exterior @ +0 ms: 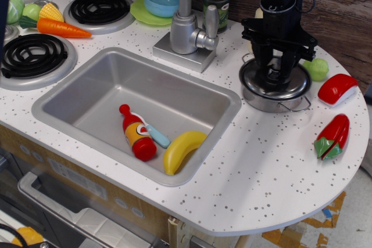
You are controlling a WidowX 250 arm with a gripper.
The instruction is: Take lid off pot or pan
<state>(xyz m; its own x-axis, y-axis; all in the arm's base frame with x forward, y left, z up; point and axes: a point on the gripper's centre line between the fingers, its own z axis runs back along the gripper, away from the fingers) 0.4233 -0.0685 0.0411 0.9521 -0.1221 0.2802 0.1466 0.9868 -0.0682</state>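
The shiny steel lid (253, 81) sits on the small steel pot (263, 104) at the right of the counter, behind the sink's right corner. One wire loop handle of the pot shows at its front right. My black gripper (275, 77) hangs straight down over the lid's centre. Its fingers are drawn in close around the knob, which they hide. The fingertips reach down to the lid's top. The lid lies flat on the pot.
The steel sink basin (58, 94) holds a toy ketchup bottle (136, 136) and a banana (181, 149). The faucet (186, 27) and a dark can (218, 4) stand left of the pot. A green vegetable (318, 69) and two red toy foods (337, 88) (332, 137) lie to its right, near the counter edge.
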